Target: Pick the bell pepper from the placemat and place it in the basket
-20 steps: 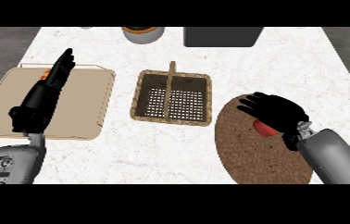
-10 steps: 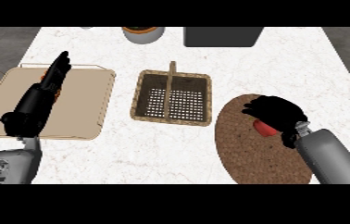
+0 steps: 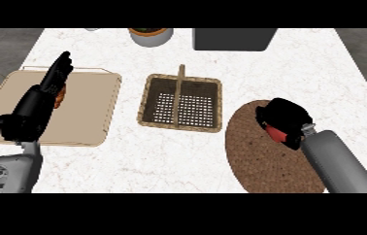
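Observation:
A red bell pepper [image 3: 275, 130] sits on the round brown placemat [image 3: 262, 162] at the lower right, mostly hidden under my right hand [image 3: 287, 116], whose fingers are curled round it. The wicker basket [image 3: 180, 103] with a centre handle stands in the middle of the counter, to the left of the placemat, and holds nothing I can see. My left hand [image 3: 44, 92] rests open at the far left, fingers straight and pointing up, over the tan tray.
A tan tray [image 3: 86, 108] lies at the left with a small orange thing [image 3: 59, 96] half hidden by my left hand. At the back edge stand a round pot [image 3: 150, 35] and a dark box [image 3: 234, 38].
My right hand has closed further over the bell pepper, fingers curling in round it. My left hand has drifted slightly left and down over the tray.

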Controlling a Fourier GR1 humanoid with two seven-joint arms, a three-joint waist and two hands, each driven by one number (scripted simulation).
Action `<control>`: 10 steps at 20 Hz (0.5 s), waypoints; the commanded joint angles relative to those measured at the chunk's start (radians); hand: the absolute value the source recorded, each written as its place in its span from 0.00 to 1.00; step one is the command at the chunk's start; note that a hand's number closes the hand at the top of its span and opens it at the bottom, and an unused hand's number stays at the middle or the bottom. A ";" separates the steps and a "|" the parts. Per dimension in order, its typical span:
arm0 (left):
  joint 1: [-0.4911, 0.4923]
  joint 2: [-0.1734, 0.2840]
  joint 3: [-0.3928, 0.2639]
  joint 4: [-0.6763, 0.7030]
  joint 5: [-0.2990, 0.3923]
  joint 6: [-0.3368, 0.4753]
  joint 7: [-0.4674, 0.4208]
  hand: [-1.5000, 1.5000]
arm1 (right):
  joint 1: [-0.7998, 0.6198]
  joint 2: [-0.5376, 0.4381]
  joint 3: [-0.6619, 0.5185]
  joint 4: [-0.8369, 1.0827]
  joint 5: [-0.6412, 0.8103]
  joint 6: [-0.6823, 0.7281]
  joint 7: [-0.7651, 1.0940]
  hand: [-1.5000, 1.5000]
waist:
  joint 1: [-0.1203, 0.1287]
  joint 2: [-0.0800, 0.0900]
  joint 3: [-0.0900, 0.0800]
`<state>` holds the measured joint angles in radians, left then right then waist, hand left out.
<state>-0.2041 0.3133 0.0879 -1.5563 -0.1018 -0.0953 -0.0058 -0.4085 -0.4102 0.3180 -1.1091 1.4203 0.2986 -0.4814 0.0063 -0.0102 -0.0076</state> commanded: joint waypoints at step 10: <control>0.036 -0.018 0.012 -0.015 -0.040 0.023 0.005 0.50 | -0.024 -0.001 -0.354 0.011 -0.122 0.024 0.235 1.00 | -0.042 0.002 0.007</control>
<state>-0.1747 0.2960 0.0956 -1.5786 -0.1260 -0.0885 -0.0046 -0.4121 -0.3989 0.1316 -1.0959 1.3755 0.2611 -0.3817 -0.0110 -0.0068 -0.0024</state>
